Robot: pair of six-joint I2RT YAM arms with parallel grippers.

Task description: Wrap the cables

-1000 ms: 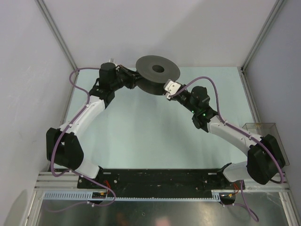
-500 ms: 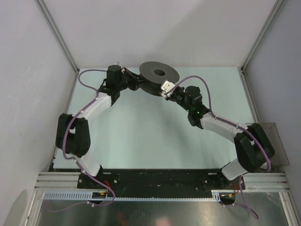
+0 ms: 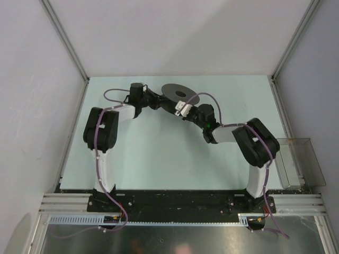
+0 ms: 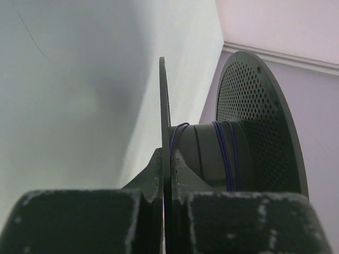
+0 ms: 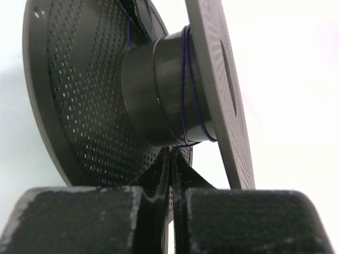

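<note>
Cables (image 5: 183, 84): thin dark-blue wire, a few turns around spool (image 5: 143, 95) hub
Left gripper (image 4: 166, 164): clamped on spool flange
Right gripper (image 5: 171, 159): closed tight, pinching the wire's tail

The overhead view is evenly, softly lit, with only faint shadows on the pale green table (image 3: 159, 153). In both wrist views the spool (image 5: 159, 90) stands dark against washed-out bright surroundings, and the near fingers (image 4: 79, 222) are blurred.
</note>
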